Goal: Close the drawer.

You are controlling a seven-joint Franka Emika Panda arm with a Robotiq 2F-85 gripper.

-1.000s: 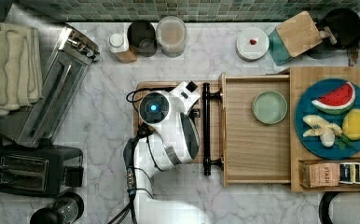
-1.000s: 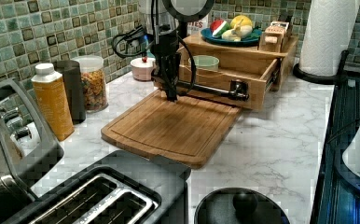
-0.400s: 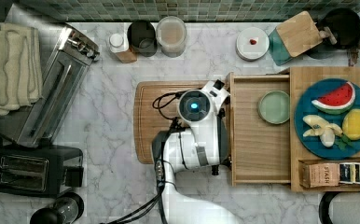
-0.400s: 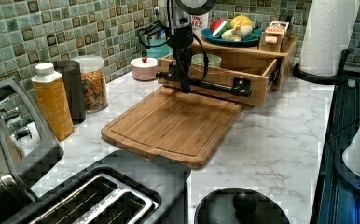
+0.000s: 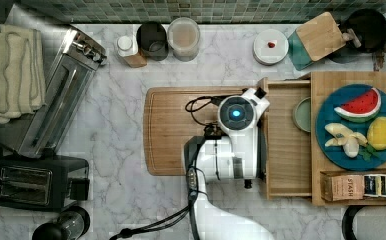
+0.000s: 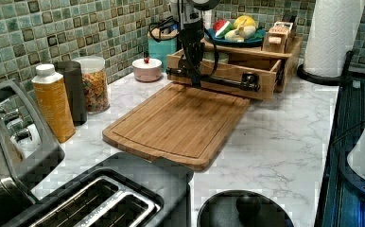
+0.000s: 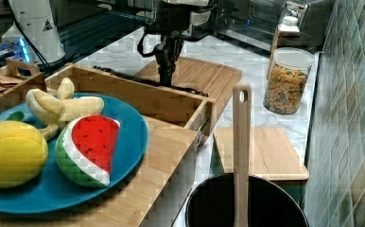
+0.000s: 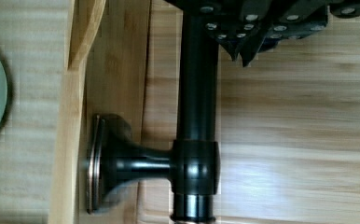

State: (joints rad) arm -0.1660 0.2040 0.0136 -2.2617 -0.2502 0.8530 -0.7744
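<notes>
Your drawer (image 5: 286,150) sits part open under the wooden cabinet top (image 5: 356,182) at the top view's right, its light-wood floor exposed and a pale green dish (image 5: 301,114) lying in the drawer's far end, half tucked under the cabinet top. In the left view the drawer (image 6: 228,71) juts out toward the cutting board (image 6: 183,123), its front panel carrying the black bar handle (image 6: 221,81) across its width. Your arm hangs over the drawer front; in the left view the gripper (image 6: 195,81) reaches down to the handle bar, and in the right view the gripper (image 7: 165,78) stands at the front panel's outer face. In the wrist view the handle (image 8: 197,116) runs as a dark round bar with one mounting post fixed to the drawer panel, and the gripper body sits right against the bar at one end. You cannot tell from any view whether the fingers are spread or pinched on the bar. The cutting board (image 5: 181,130) lies flat on the marble counter (image 5: 111,130), just beside the drawer front in the top view. On the cabinet top the blue plate (image 5: 331,150) holds the watermelon slice (image 5: 358,105), banana (image 5: 343,140) and lemon (image 5: 382,132).
</notes>
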